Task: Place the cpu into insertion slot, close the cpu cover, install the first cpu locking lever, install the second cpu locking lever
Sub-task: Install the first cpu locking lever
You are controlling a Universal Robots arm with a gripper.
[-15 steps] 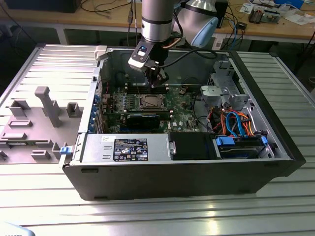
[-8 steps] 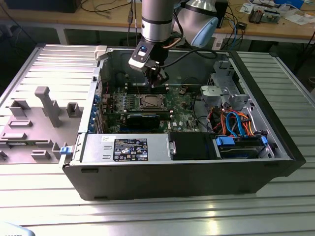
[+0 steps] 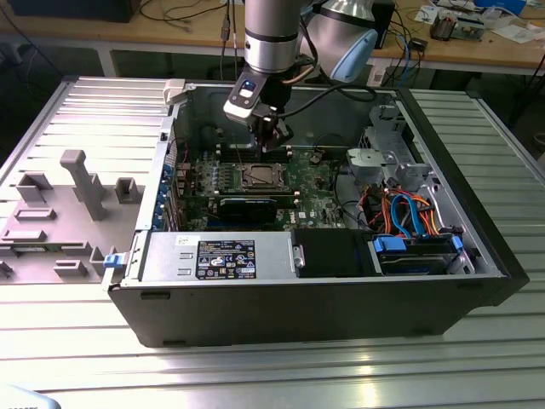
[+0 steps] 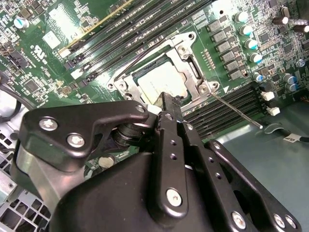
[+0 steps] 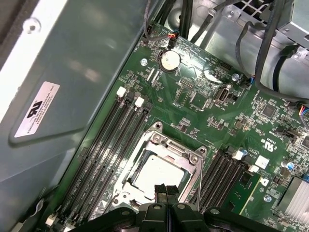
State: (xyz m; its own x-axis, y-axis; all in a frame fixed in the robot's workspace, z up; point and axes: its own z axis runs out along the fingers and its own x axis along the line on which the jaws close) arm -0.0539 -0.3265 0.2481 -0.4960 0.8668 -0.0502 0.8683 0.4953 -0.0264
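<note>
Black desktop computer case (image 3: 341, 307) lies open on its side on a ribbed aluminium table (image 3: 255, 375). The green motherboard (image 3: 315, 183) faces up.

Small square cpu with dull silver-grey top (image 4: 161, 82) sits in the socket near the board's middle; it also shows in the first wrist view (image 5: 157, 173) and the exterior view (image 3: 260, 177). Thin silvery cpu cover frame (image 4: 190, 63) lies down around it, with the chip showing through the square window (image 5: 166, 144).

1 thin steel lever rod (image 4: 236, 110) angles away from a socket corner, out over the black memory slots (image 5: 111, 150). Cannot tell whether either lever is latched.

Black gripper (image 4: 166, 99) hangs over the socket edge, its 2 fingers pressed together with nothing between them. In the first wrist view the tips (image 5: 165, 188) sit just beside the chip's edge. Contact with the frame cannot be judged. In the exterior view the gripper (image 3: 271, 141) is just behind the socket.

Writing:
- A white sticker with black print (image 5: 36, 108) on the grey inner case wall.
- A black label with white print (image 3: 226, 258) on the silver power-supply housing at the front.
- White lettering across the board, too fine to note.

Round silver coin cell (image 5: 170, 59) sits near the board's edge. Grey moulded fixture tray (image 3: 51, 213) sits at the exterior view's left.
</note>
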